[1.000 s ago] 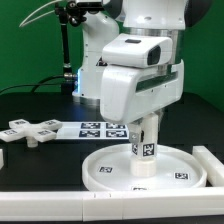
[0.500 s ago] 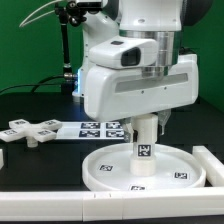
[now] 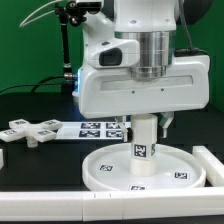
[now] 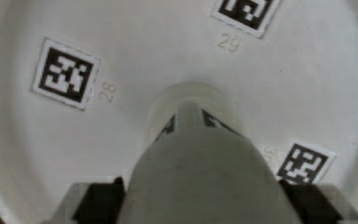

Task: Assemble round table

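- On the black table [image 3: 30,105], white rails are seen bracing the disc [image 3: 92,170] at its front and right. It is judged still free to turn or slide away from them if the post is twisted or pushed sideways, and then no joint would be made.
- The meeting point is visible in the exterior view below the bulk of the arm [image 3: 140,80], but a bad fit at the foot of the post could go unnoticed from there.
- The cross [image 3: 30,131] is left lying well apart, toward the exterior view's left beside the marker board [image 3: 98,127]. It is not endangered now.
- The gripper [image 3: 146,122] is seen clamped on the upper end of the post, with dark fingers [image 4: 105,198] pressed to either side of it. If too little of the post is held, a slip of the smooth plastic is to be feared.
- The post [image 3: 143,152] is held upright at the disc's middle, its foot on the disc floor. Whether it is fully seated cannot be told. If it is released while only half home, it may lean or topple.
- A slight tilt would be enough to jam the joint.
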Robot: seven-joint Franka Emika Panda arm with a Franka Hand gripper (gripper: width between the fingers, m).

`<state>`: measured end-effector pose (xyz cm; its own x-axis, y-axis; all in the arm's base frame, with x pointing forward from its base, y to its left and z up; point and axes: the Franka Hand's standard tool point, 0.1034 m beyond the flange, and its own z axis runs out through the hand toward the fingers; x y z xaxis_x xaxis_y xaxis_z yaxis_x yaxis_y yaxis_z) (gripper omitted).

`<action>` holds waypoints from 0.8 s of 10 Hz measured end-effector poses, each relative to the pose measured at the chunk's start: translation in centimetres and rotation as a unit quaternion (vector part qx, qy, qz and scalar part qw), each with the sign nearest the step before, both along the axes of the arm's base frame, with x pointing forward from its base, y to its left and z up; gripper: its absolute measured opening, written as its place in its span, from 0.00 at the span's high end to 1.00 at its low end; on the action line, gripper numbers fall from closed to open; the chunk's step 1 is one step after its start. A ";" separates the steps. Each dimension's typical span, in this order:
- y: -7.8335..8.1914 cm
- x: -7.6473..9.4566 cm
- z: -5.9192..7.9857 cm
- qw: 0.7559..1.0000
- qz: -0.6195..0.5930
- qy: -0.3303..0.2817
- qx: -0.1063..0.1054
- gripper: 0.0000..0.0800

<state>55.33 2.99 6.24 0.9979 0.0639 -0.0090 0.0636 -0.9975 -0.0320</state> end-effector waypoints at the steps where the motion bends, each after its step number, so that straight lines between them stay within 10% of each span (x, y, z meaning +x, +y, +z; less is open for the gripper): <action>1: 0.0 0.0 0.0 1.000 -0.021 0.001 0.001 0.49; 8: -0.2 0.0 -0.2 0.926 -0.374 0.016 0.045 0.49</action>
